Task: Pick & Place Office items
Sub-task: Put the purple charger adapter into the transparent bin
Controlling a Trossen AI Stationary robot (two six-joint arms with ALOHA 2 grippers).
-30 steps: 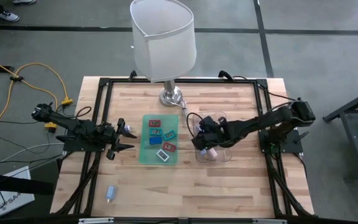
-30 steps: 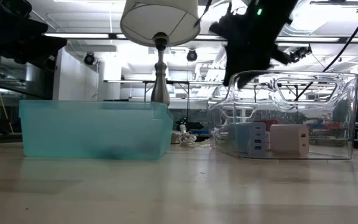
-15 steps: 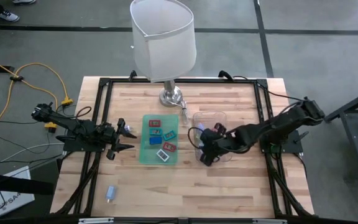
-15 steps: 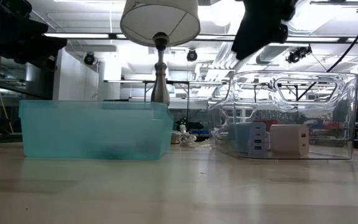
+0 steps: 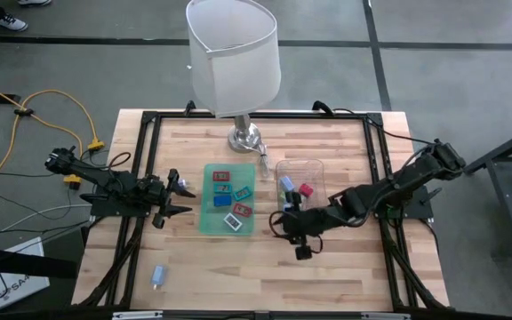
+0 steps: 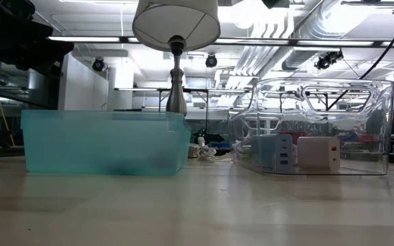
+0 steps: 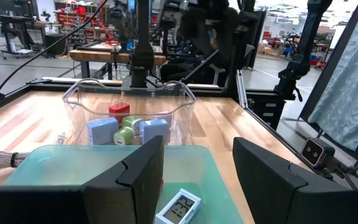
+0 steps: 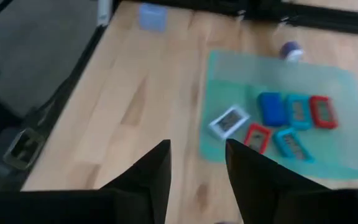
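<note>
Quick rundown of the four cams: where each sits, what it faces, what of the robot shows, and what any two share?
High: overhead, straight down on table; both arms, left gripper, right gripper.
Low: table height, level across; teal bin, clear tray; almost no arm.
Left wrist: past its own open fingers toward the clear tray.
Right wrist: down past its own open fingers at the teal bin.
Shared: lamp in high and low.
</note>
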